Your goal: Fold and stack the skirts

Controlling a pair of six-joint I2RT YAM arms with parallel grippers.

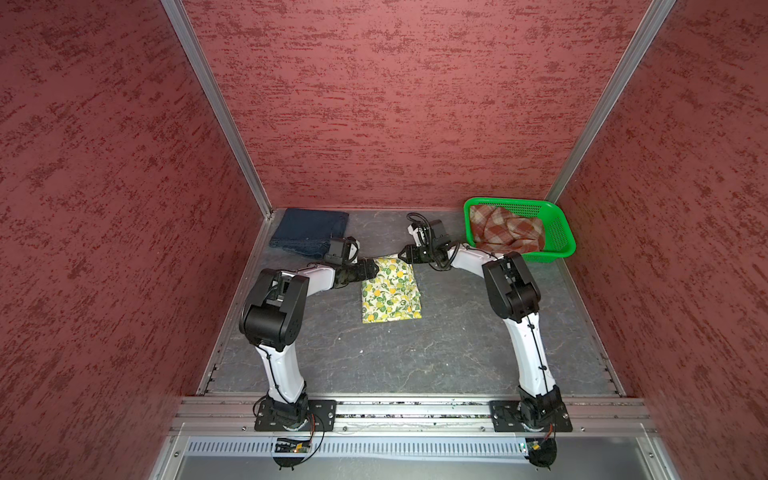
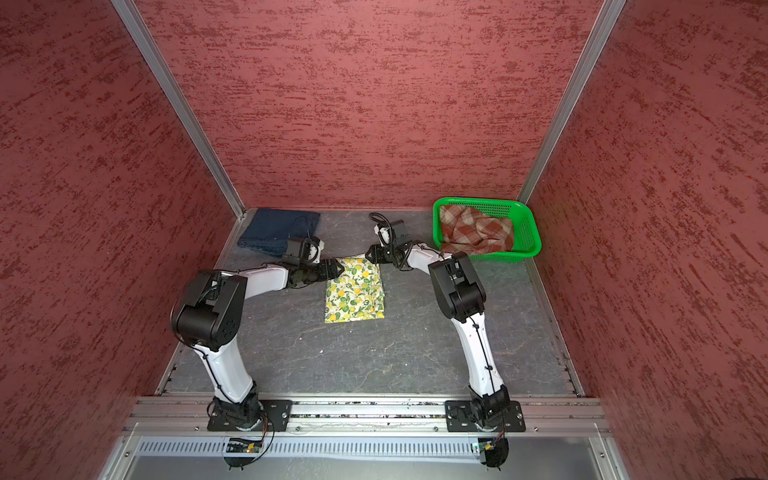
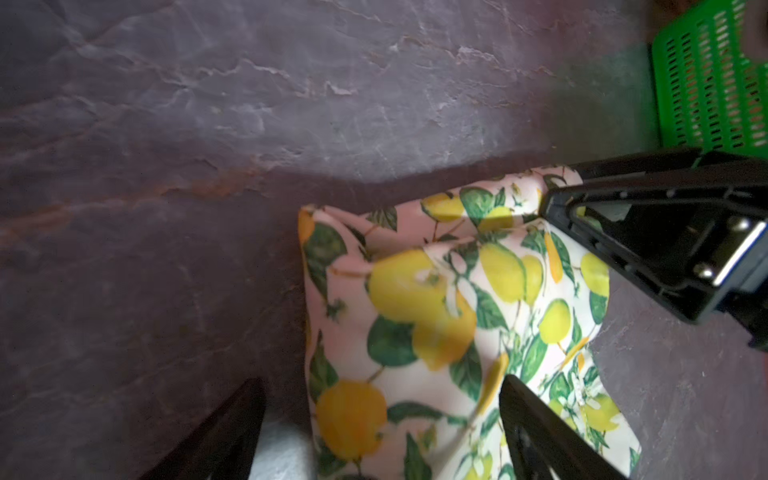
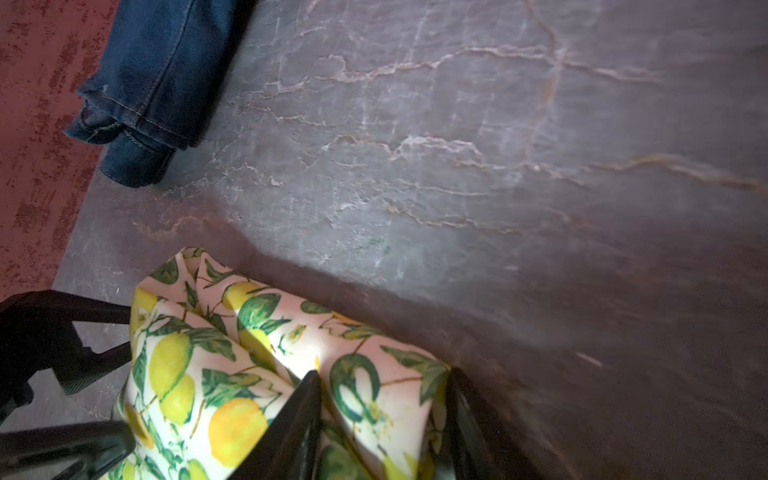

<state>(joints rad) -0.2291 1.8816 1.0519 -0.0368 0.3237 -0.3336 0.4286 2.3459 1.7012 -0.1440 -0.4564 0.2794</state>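
The lemon-print skirt (image 1: 390,293) (image 2: 355,293) lies folded in a rectangle mid-table. My left gripper (image 1: 376,266) (image 3: 380,386) is open at its far left corner, one finger over the cloth (image 3: 436,311) and the other beside it on the table. At the far right corner my right gripper (image 1: 401,253) (image 4: 382,374) is shut on a bunched fold of that skirt (image 4: 249,374). Folded in the far left corner is the denim skirt (image 1: 309,230) (image 2: 276,228) (image 4: 166,70). The plaid skirt (image 1: 507,230) (image 2: 476,232) sits crumpled in the basket.
The green perforated basket (image 1: 557,232) (image 2: 525,232) (image 3: 706,83) stands at the far right, just behind the right arm. Red textured walls close in three sides. A metal rail with both arm bases runs along the near edge.
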